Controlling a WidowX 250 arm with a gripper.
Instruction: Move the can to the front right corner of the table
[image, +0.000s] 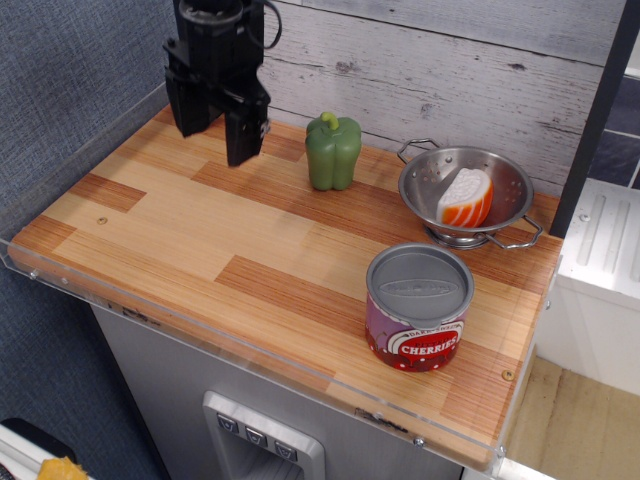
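Black two-finger gripper (213, 128) hangs at upper left of frame, over the back-left part of the rectangular wooden table (170, 225) w/ light and reddish-brown plank strips. Fingers point down, spread wide apart, nothing between them. Right-hand finger (245, 135) reaches lower in the frame than the other. Gripper sits well apart from everything on the top.

Short wide tin can (418, 306) w/ grey metal lid and purple-and-red "CHERRIES" label stands upright at lower right of frame, near the table's front edge and its right end, not quite at the corner itself. Label faces the camera, lid flat and closed.

Just behind the can, toward right-centre of frame: shiny steel colander (467, 195) w/ wire handles, holding an orange-and-white wedge-shaped piece (465, 199). Can't tell what that piece is. Colander and can are near each other, not touching.

Green bell pepper (333, 151) stands upright at top centre, by the pale plank wall, between gripper and colander.

Clear plastic rim (200, 335) runs along the table's front edge.
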